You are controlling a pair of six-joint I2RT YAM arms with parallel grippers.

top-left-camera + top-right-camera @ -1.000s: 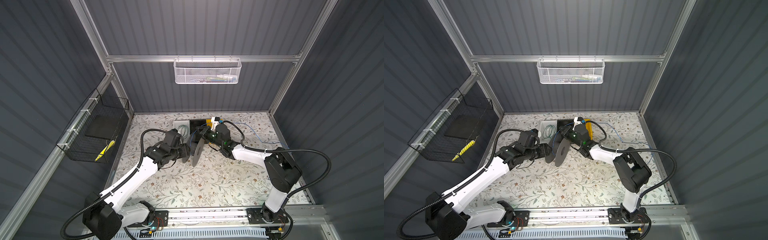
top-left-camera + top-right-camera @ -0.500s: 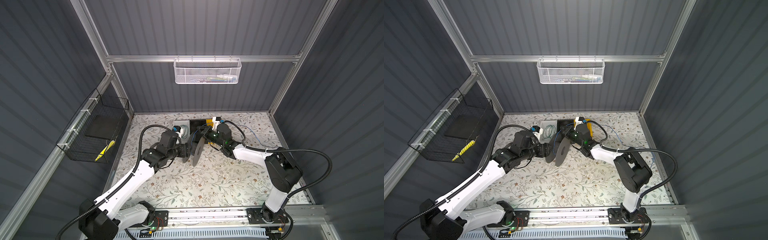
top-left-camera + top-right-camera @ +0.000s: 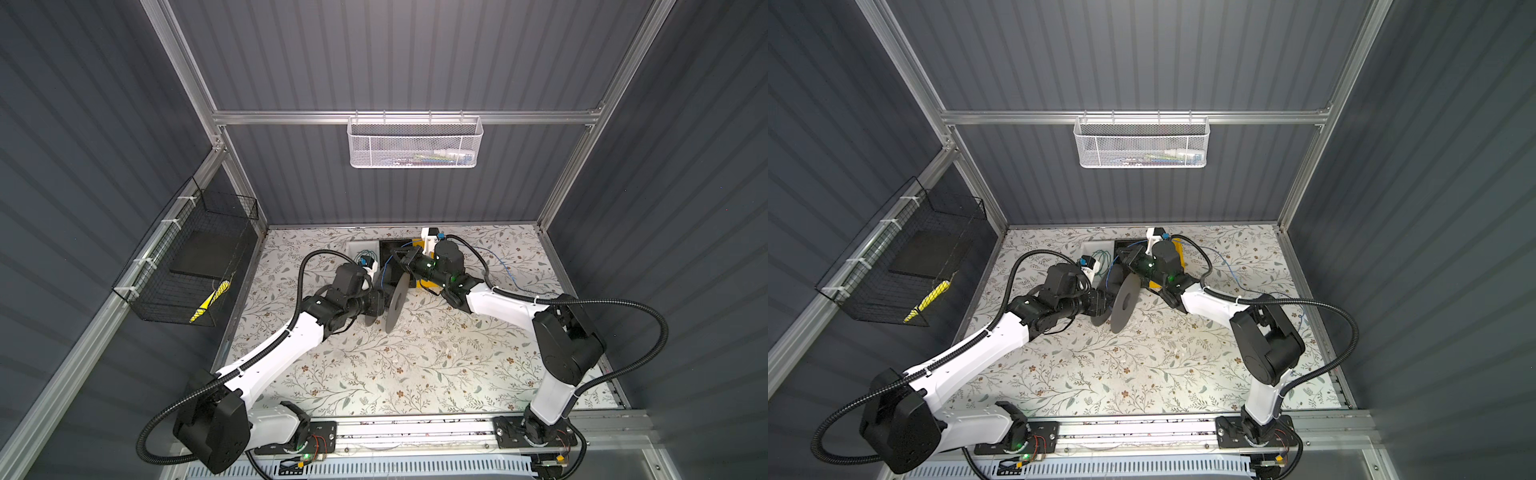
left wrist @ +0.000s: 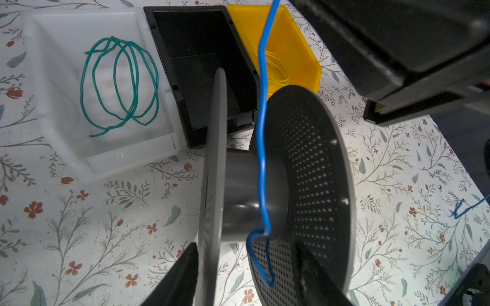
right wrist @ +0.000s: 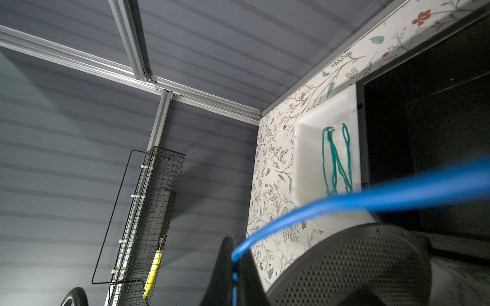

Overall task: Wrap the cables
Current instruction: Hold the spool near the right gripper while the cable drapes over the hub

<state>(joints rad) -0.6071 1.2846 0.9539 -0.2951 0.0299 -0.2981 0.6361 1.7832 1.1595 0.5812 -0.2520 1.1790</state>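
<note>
A dark grey spool (image 3: 395,301) (image 3: 1124,301) stands on edge on the floral table, its hub (image 4: 238,196) between a thin flange and a perforated one (image 5: 358,265). The thin blue cable (image 4: 262,132) (image 5: 371,196) drops over the hub, kinks under it and ends in a loose tail. My right gripper (image 5: 234,265) (image 3: 401,257) is shut on the cable just above the spool. More of the cable trails across the table on the right (image 3: 498,266). My left gripper (image 4: 246,242) (image 3: 376,305) has one finger outside the thin flange and one over the perforated flange; contact is unclear.
Behind the spool stand three bins: a white one (image 4: 119,156) with a green wire coil (image 4: 119,82), a black one (image 4: 198,66), and a yellow one (image 4: 299,47) with yellow wire. A black wire basket (image 3: 195,266) hangs on the left wall and a white mesh basket (image 3: 413,143) on the back wall.
The left arm turned its wrist but stayed nearly in place beside the spool. The right arm, the spool and the pinched cable stayed almost still.
</note>
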